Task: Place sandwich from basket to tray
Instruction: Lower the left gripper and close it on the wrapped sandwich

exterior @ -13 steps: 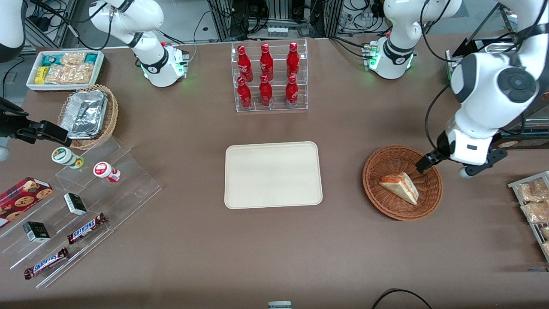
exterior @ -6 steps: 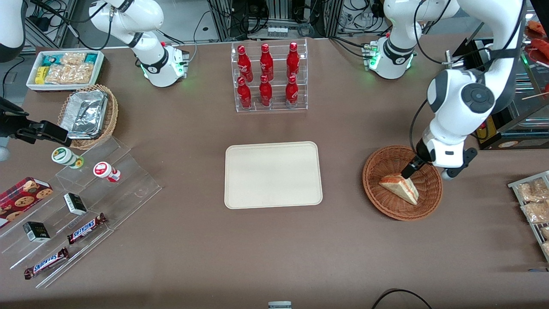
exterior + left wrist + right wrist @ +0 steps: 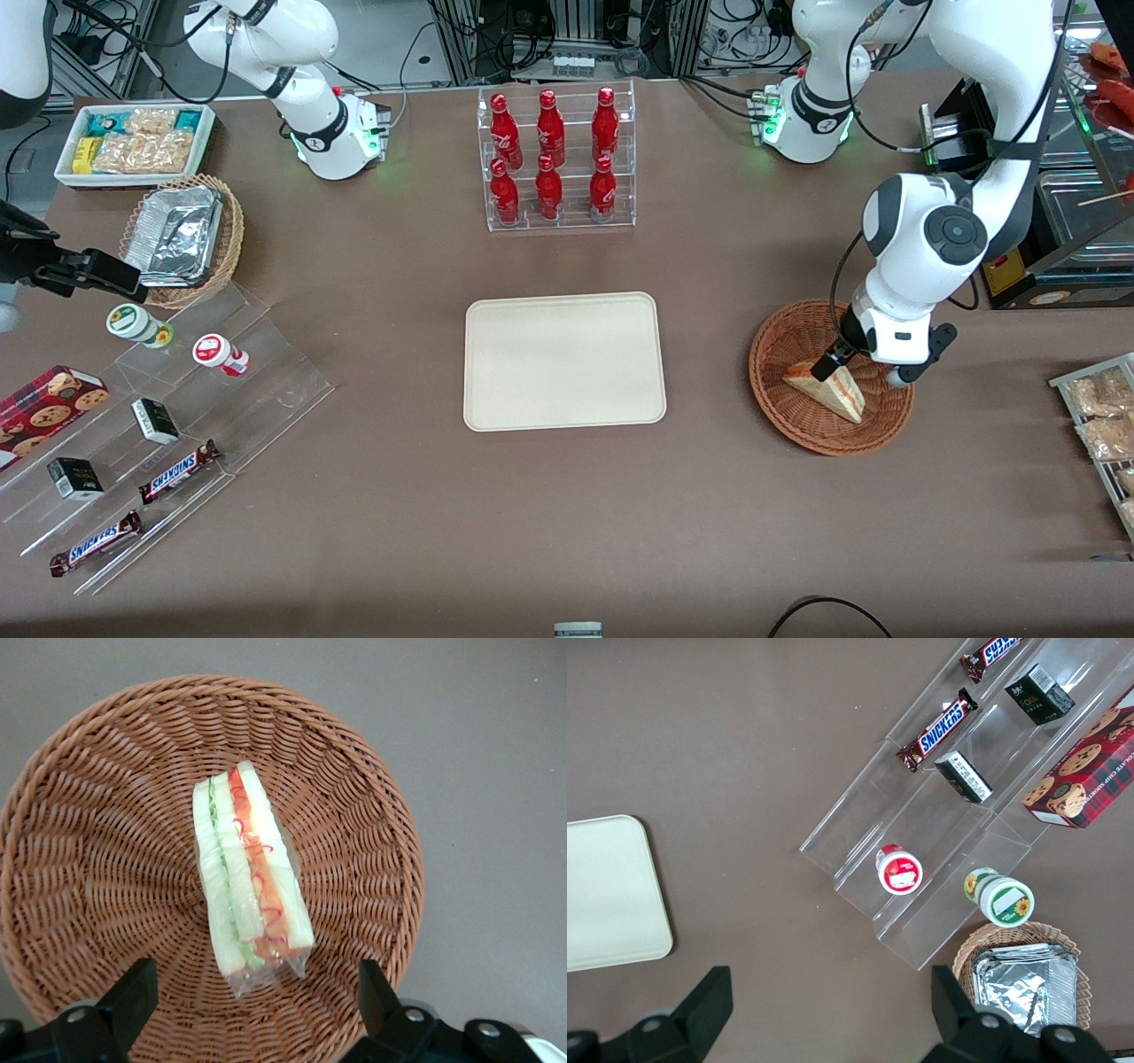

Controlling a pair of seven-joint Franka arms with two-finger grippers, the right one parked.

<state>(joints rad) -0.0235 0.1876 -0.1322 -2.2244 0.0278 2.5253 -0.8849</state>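
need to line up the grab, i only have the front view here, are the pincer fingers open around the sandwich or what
Observer: Open. In the left wrist view the pincer has its fingers spread wide, one on each side of the sandwich, touching nothing.
Operator: which way does the sandwich lie
Observer: It stands on edge in the basket, its red and green filling layers facing the wrist camera.
Operator: is the wrap intact
Observer: The clear wrap shows a loose crimped end at the sandwich's wide end, nearest the fingers; no tear is visible.
Operator: tray free?
Observer: The right wrist view shows two corners of the tray, bare.
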